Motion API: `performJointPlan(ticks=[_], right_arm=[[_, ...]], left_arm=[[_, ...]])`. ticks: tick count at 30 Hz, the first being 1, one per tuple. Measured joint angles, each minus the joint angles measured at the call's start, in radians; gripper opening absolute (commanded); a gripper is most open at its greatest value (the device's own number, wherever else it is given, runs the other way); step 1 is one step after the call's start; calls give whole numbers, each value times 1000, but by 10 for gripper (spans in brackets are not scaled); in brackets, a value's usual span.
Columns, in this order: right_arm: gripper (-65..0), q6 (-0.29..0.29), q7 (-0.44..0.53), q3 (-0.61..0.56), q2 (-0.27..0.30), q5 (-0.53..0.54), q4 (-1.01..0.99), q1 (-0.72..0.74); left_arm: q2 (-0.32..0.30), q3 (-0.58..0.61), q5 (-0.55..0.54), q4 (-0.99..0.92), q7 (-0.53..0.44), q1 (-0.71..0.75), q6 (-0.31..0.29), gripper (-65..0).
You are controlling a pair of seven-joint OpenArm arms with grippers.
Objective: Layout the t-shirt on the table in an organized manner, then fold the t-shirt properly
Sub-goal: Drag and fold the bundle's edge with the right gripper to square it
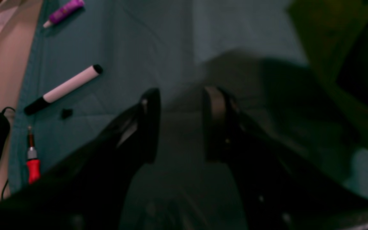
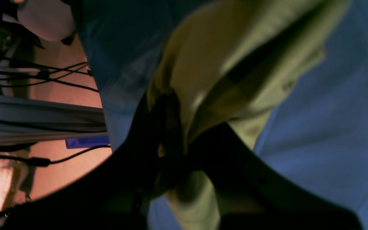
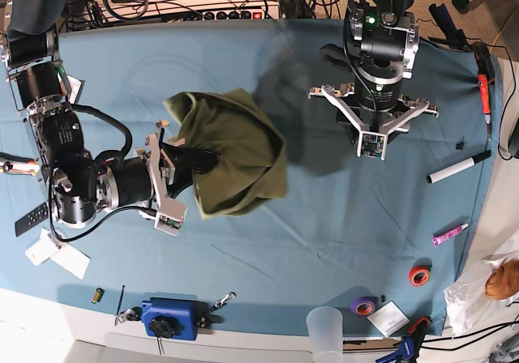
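Note:
The olive-green t-shirt (image 3: 235, 152) hangs bunched in the air left of centre above the blue table (image 3: 324, 217). My right gripper (image 3: 190, 159) reaches in from the left and is shut on the shirt's left edge. In the right wrist view, green cloth (image 2: 222, 57) is pinched between the dark fingers (image 2: 168, 127) and hangs over the blue table (image 2: 331, 127). My left gripper (image 3: 373, 140) hovers over bare cloth to the shirt's right. Its jaws (image 1: 182, 124) stand open with nothing between them. A dark fold of the shirt (image 1: 331, 38) shows at that view's upper right.
A black-and-white marker (image 3: 458, 167) (image 1: 64, 88), a purple tube (image 3: 450, 235) (image 1: 64, 11) and a red-handled screwdriver (image 3: 485, 91) (image 1: 32, 159) lie along the right edge. Tape rolls (image 3: 419, 275), a plastic cup (image 3: 326, 330) and a blue device (image 3: 170, 318) line the near edge.

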Motion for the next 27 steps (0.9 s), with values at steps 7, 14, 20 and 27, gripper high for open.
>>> performJointPlan(ticks=[7,14,20,27], right_arm=[[-650,-2,6,0,-10,3,-277,0],[-650,-3,6,0,-91,8,-597,125],[-650,-2,8,3,-203,-175,-815,204],[-650,-3,19,2,-296,-517,-848,228]], left_arm=[[0,0,-37,-1,-1,-1,0,-444],[-1,0,-37,-2,-1,-2,0,-444],[0,0,-37,-1,-1,-2,0,-444],[0,0,-37,-1,0,0,0,-444]])
